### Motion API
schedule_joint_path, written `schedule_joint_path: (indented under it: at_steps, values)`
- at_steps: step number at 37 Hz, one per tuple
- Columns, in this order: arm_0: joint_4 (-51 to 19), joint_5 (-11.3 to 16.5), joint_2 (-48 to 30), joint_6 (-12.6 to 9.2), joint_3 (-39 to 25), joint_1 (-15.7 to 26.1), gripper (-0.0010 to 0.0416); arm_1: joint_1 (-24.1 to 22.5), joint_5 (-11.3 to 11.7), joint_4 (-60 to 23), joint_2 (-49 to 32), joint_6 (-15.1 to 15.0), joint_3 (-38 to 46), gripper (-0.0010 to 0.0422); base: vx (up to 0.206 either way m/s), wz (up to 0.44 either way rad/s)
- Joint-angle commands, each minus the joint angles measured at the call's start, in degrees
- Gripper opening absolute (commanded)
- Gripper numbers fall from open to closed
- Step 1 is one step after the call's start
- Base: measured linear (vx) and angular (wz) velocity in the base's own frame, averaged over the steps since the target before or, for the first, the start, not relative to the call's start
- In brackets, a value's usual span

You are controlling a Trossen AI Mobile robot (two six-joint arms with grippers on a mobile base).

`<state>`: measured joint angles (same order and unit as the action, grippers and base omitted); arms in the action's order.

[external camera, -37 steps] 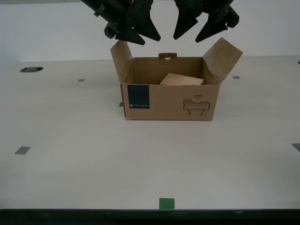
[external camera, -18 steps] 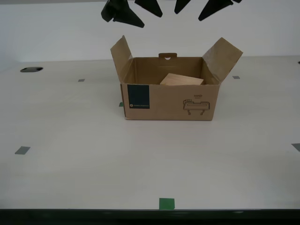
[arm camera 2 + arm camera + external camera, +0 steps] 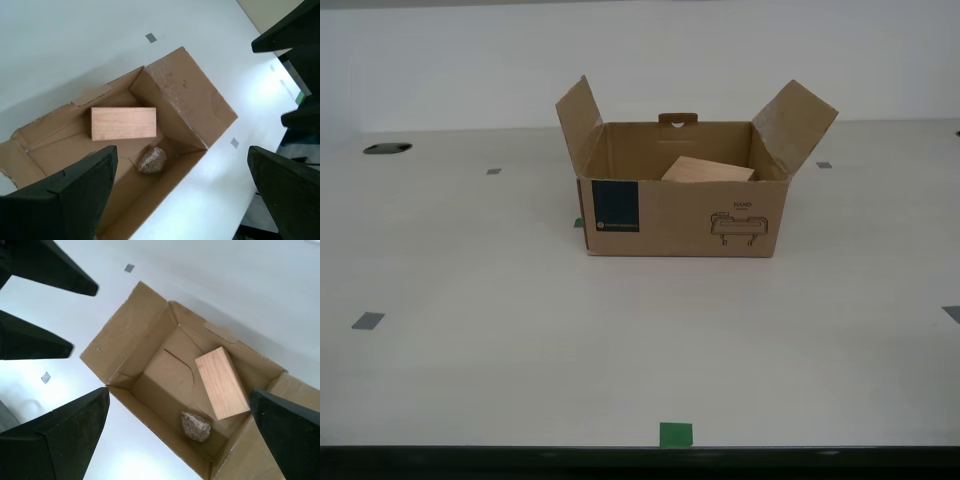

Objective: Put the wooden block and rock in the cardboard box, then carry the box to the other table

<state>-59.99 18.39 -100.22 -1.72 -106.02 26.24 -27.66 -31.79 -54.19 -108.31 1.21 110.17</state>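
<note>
The cardboard box (image 3: pixel 680 215) stands open on the table in the middle of the exterior view, side flaps raised. The wooden block (image 3: pixel 708 170) leans inside it; from above the wooden block (image 3: pixel 123 123) (image 3: pixel 222 383) lies on the box floor with the rock (image 3: pixel 152 160) (image 3: pixel 195 426) beside it, apart from it. My first gripper (image 3: pixel 180 435) and my second gripper (image 3: pixel 180 192) both hang open high over the cardboard box (image 3: pixel 185 100) (image 3: pixel 130 340), holding nothing. Neither shows in the exterior view. The other table is out of view.
The table (image 3: pixel 470 280) is smooth off-white with small grey tape squares (image 3: pixel 367 321) and a green tape mark (image 3: pixel 675 434) at its near edge. A dark object (image 3: pixel 387 148) lies far back at the exterior view's left.
Both grippers, open above the box a second ago, have risen out of the top of the exterior view. The box and its contents have not moved.
</note>
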Motion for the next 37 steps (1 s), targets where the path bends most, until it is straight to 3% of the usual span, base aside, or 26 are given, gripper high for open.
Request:
schedule_joint_path:
  at_steps: [1,7,11,13,19,27,37]
  values:
    - [-2.93,-3.02,0.02,-0.35,-2.60,0.00,0.0392,0.07,-0.11,-3.30,0.02,0.09,2.97,0.0355,0.000,0.000]
    - [-8.31,-10.32,0.02,-2.43,-6.47,-0.15,0.0392,0.46,-0.07,-6.34,0.02,0.09,4.98,0.0355,0.000,0.000]
    - [-10.67,-14.19,0.02,-2.58,-8.50,-0.74,0.0392,1.14,0.13,-7.58,0.02,0.11,5.01,0.0355,0.000,0.000]
    - [-11.52,-14.43,0.02,-2.58,-9.33,-1.33,0.0392,1.62,1.11,-8.00,0.02,0.09,5.01,0.0355,0.000,0.000]
    - [-16.00,-14.43,0.02,-2.60,-11.47,-3.96,0.0391,3.91,7.02,-9.92,0.02,-0.44,5.01,0.0355,0.000,0.000]
    - [-20.24,-14.43,0.02,-2.56,-11.19,-9.73,0.0392,7.78,7.06,-11.32,-0.15,-1.68,5.01,0.0355,0.000,0.000]
    - [-19.69,-14.16,0.02,-1.79,-7.52,-15.98,0.0387,10.69,7.06,-11.17,-0.15,-1.68,4.31,0.0355,0.000,0.000]
